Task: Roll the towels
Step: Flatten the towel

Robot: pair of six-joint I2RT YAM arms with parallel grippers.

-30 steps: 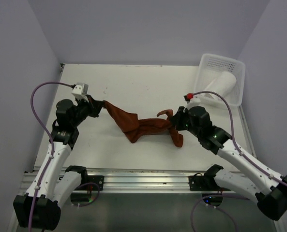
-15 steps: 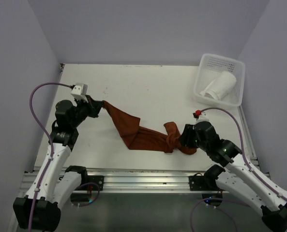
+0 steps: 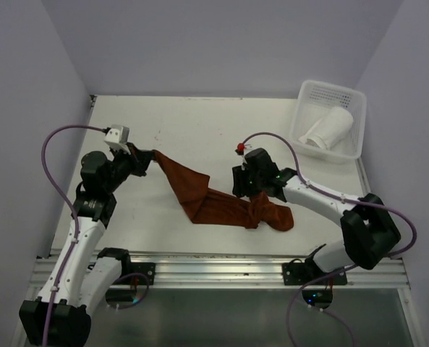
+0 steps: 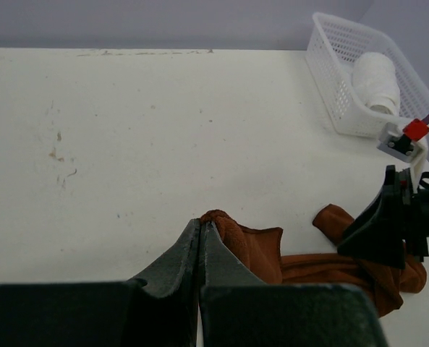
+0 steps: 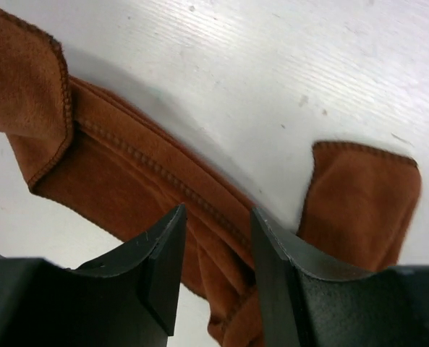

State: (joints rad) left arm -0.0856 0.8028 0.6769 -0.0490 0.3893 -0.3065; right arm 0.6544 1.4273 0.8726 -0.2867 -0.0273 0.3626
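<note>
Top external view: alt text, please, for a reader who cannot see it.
The left hand pinches one corner of a rust-brown towel that lies strung out and crumpled across the white table, while the right hand hangs over its bunched other end. A rolled white towel lies in a white perforated basket at the far right.

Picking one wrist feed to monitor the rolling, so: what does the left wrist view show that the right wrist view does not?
Only the left wrist view: the left hand shut on a corner of the rust-brown towel, and the basket holding the rolled white towel. Only the right wrist view: the towel's stitched hem close up under the right hand's open fingers. Both: the rust-brown towel lying on the white table.
</note>
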